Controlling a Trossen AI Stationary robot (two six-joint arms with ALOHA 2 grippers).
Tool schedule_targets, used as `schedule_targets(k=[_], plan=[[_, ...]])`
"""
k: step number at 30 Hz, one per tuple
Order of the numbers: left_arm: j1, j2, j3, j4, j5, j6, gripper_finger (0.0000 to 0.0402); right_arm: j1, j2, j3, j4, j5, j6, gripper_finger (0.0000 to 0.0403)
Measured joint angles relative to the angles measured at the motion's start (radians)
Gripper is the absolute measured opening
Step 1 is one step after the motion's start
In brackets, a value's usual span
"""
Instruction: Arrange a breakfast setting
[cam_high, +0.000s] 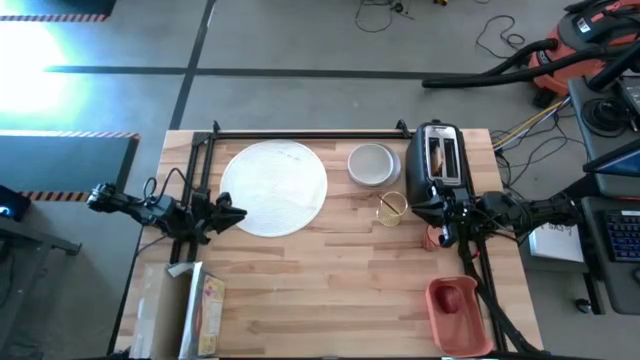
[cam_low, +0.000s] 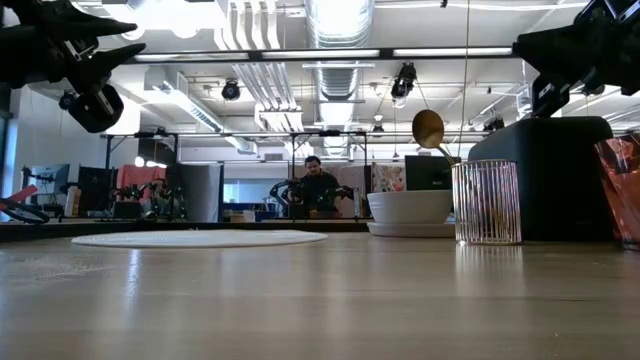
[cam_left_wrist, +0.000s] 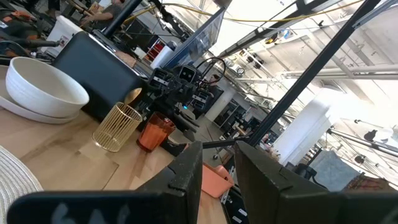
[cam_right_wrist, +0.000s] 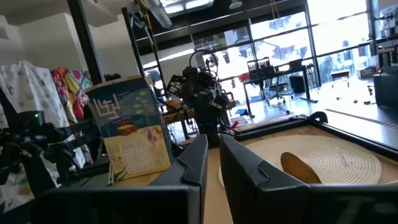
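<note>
Nearest, well right of the large round white placemat (cam_high: 273, 187): pink tray (cam_high: 455, 305) with small red fruit (cam_high: 452, 297). Then left gripper (cam_high: 225, 213) at the placemat's left rim, jaws narrow, empty. Right gripper (cam_high: 445, 232) right of the placemat, above the small red cup (cam_left_wrist: 153, 132), jaws narrow, holding nothing. Farther, right of the placemat: gold wire holder with gold spoon (cam_low: 430, 129), small white bowl (cam_high: 372, 165), toaster (cam_high: 438, 165) with brown toast slice (cam_high: 437, 155). Seemingly an opening step, placemat bare; next, likely widen and lower onto the cup.

Bowl (cam_high: 372, 164) sits between placemat (cam_high: 273, 187) and toaster (cam_high: 439, 165); wire holder stands before it.
</note>
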Motion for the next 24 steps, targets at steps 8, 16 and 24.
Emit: schedule_targets(k=[8,16,24], plan=[[0.000,0.000,0.000,0.000,-0.024,0.000,0.0077,0.000,0.000,0.000,0.000,0.000,0.000,0.0034],[0.001,0.000,0.000,0.002,-0.037,0.080,0.0077,0.000,0.000,0.000,0.000,0.000,0.000,0.0034],[0.001,0.000,0.000,0.001,-0.159,0.081,0.0077,0.000,0.000,0.000,0.000,0.000,0.000,0.0034]])
